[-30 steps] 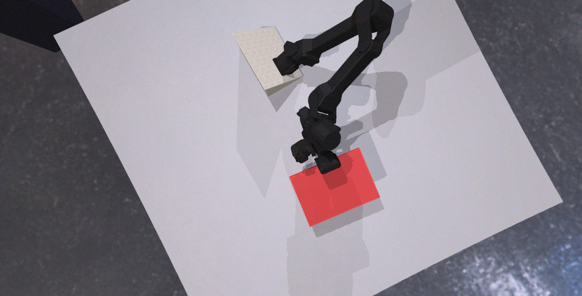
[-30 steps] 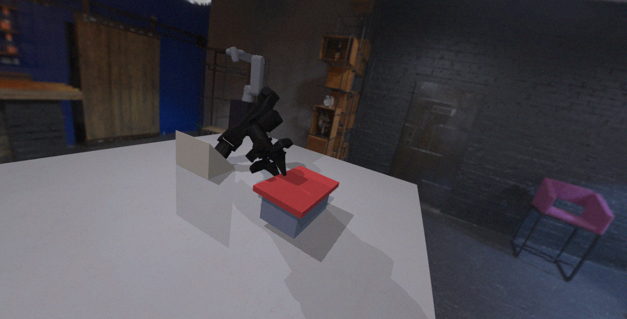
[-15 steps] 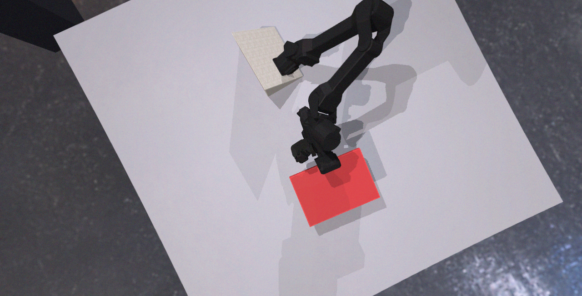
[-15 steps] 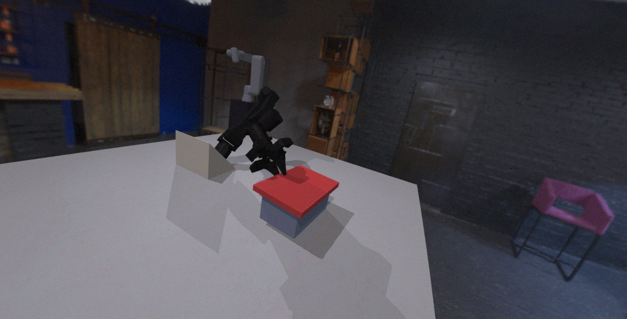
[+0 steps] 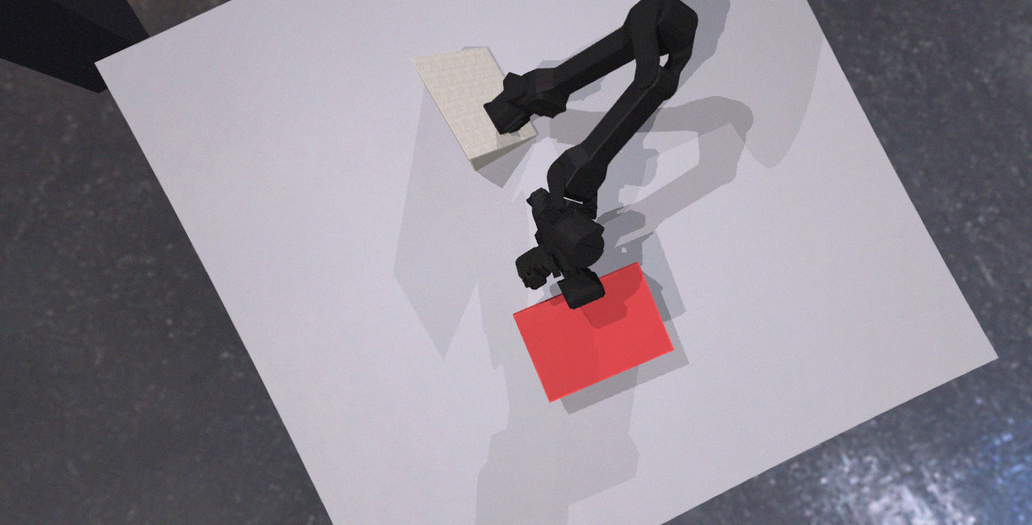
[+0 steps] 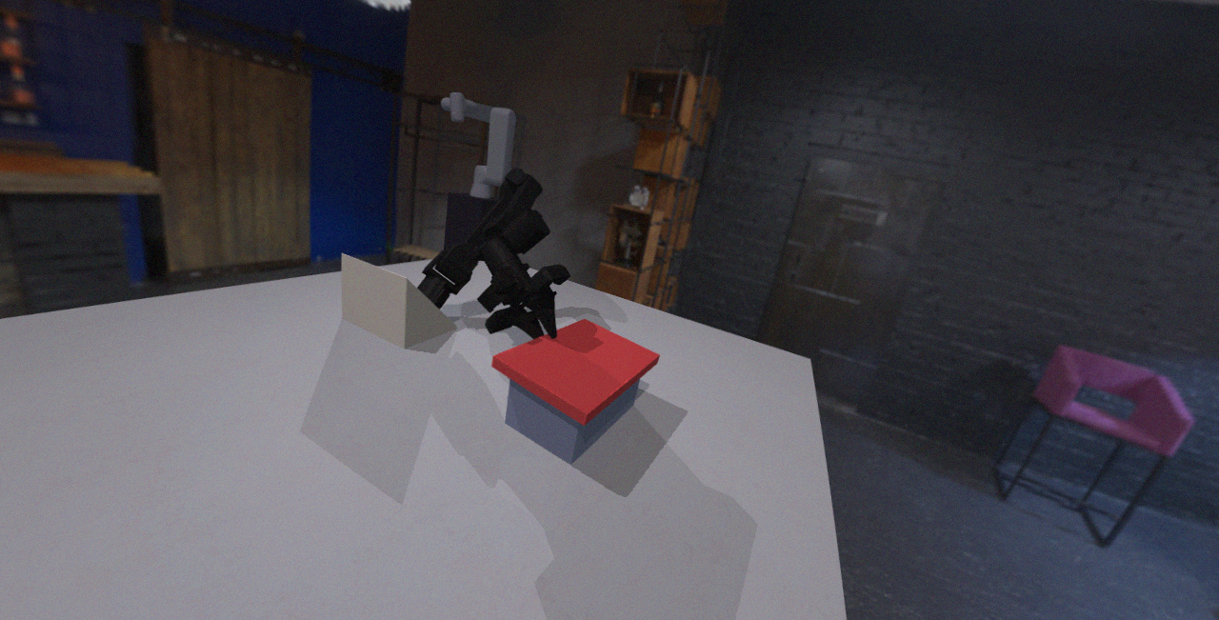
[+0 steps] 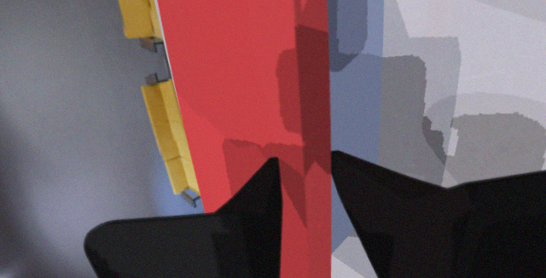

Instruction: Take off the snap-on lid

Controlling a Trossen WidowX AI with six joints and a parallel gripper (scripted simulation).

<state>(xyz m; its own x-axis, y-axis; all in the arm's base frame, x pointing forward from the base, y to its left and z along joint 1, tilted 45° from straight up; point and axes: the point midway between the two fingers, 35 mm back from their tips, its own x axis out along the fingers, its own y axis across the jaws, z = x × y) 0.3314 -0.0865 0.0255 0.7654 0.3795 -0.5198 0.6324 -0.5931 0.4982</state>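
Lid (image 5: 613, 348) (image 6: 579, 369) (image 7: 239, 56), red and right side up, sits on top of the blue-grey storage box (image 6: 541, 420) (image 7: 356, 112), which stands on the pale counter (image 5: 289, 197) (image 6: 212, 446). At its far edge, seen from the exterior view, the jaws of the black arm (image 5: 595, 52) (image 6: 504, 262) are clenched on the lid's rim, one finger above the lid and the other outside its edge. Beyond stands a cream wedge (image 5: 454, 92) (image 6: 374, 301), with a grey arm (image 6: 501, 143) farther back.

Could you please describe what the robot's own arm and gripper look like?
The arm is matte black all over, with slim, angular links and chunkier, rounded joints. The gripper is black too, its two fingers tapering to narrow tips. I can make out no cables or markings on either.
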